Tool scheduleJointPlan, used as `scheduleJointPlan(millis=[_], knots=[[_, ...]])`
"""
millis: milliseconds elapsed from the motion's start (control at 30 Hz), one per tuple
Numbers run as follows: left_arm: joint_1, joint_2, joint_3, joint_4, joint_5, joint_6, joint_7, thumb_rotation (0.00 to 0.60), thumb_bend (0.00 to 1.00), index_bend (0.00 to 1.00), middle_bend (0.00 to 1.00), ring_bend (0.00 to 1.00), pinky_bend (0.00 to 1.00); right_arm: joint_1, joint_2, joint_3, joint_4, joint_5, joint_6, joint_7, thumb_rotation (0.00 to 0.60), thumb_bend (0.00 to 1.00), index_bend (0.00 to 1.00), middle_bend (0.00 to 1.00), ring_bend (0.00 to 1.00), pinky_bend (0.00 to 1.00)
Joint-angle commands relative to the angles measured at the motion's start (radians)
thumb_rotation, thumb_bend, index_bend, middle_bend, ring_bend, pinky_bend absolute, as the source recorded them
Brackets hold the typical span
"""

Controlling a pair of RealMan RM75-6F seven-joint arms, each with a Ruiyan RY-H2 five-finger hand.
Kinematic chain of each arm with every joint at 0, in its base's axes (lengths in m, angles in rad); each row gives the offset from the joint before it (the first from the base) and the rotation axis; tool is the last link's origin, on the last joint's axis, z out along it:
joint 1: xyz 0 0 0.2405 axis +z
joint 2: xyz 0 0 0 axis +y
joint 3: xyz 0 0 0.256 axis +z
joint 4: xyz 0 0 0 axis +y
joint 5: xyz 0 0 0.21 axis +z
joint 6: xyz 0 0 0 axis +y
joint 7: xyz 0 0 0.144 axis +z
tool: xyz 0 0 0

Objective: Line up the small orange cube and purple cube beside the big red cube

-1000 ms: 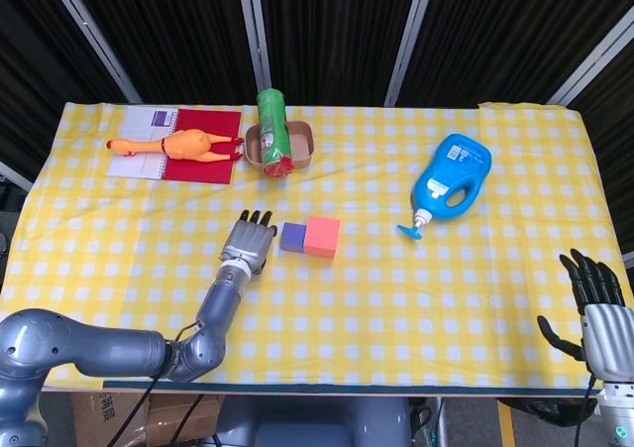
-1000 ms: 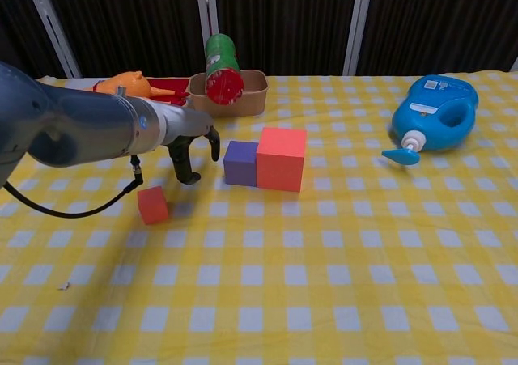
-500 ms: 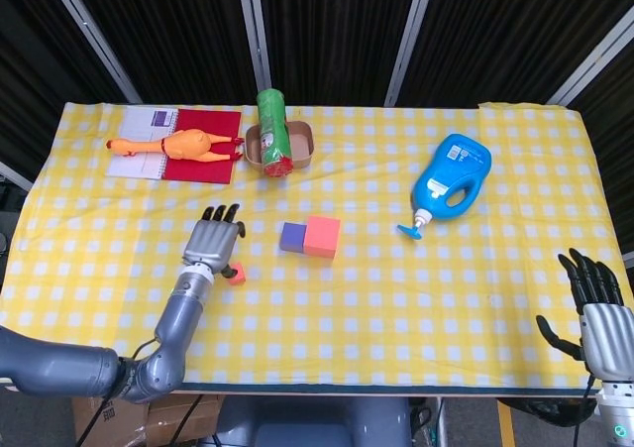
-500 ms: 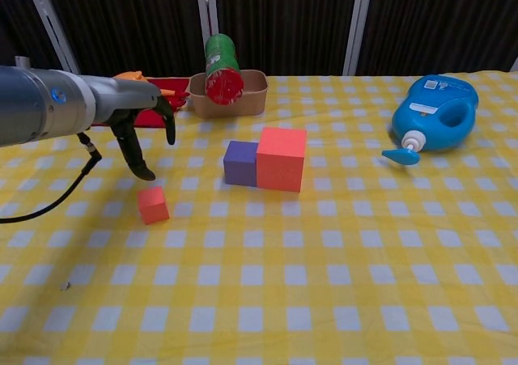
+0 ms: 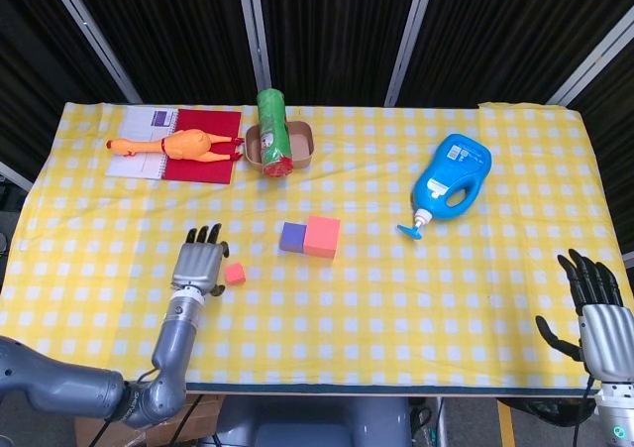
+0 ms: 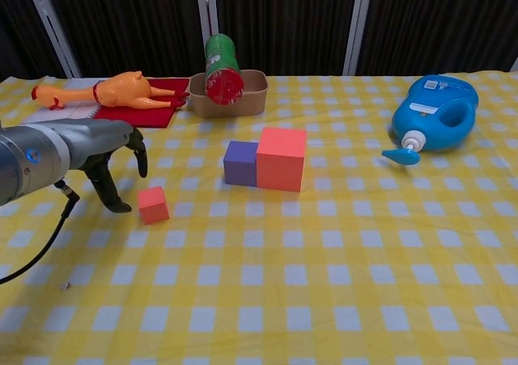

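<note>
Lab rig — checkered tablecloth (image 5: 396, 298) (dark curtains (image 5: 327, 31))

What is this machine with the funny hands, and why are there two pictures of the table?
It is a robot with two arms, each ending in a hand. One camera looks down from its head, the other looks forward from its chest.

The left hand is open beside the small orange cube, holding nothing. The right hand waits open at the table's edge.

The purple cube already sits against the big red cube. Also on the checked cloth: a rubber chicken, a green can and a blue bottle.
</note>
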Motion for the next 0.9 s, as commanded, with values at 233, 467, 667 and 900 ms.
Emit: scheduleJointPlan(millis=[233, 467, 667, 900], knots=[[0.015, -0.044, -0.022, 0.033, -0.003, 0.0, 0.022, 0.6, 0.29, 0.34, 0.0, 0.0, 0.05, 0.0, 0.0, 0.001, 0.0, -0.002, 0.003, 0.004, 0.6, 0.37, 0.0, 0.0, 0.0, 0.01], [0.02, -0.069, -0.047, 0.076, -0.02, -0.036, 0.025, 0.6, 0.31, 0.37, 0.0, 0.0, 0.05, 0.0, -0.001, 0.001, 0.001, -0.002, 0.003, 0.006, 0.6, 0.37, 0.0, 0.0, 0.0, 0.01], [0.025, -0.088, -0.065, 0.103, -0.026, -0.048, 0.033, 0.6, 0.39, 0.42, 0.0, 0.0, 0.05, 0.0, 0.0, 0.001, 0.001, -0.002, 0.003, 0.009, 0.6, 0.37, 0.0, 0.0, 0.0, 0.01], [0.035, -0.075, -0.077, 0.097, -0.004, -0.052, 0.037, 0.6, 0.4, 0.44, 0.0, 0.0, 0.05, 0.0, 0.0, 0.001, 0.0, -0.002, 0.004, 0.009, 0.6, 0.37, 0.0, 0.0, 0.0, 0.01]])
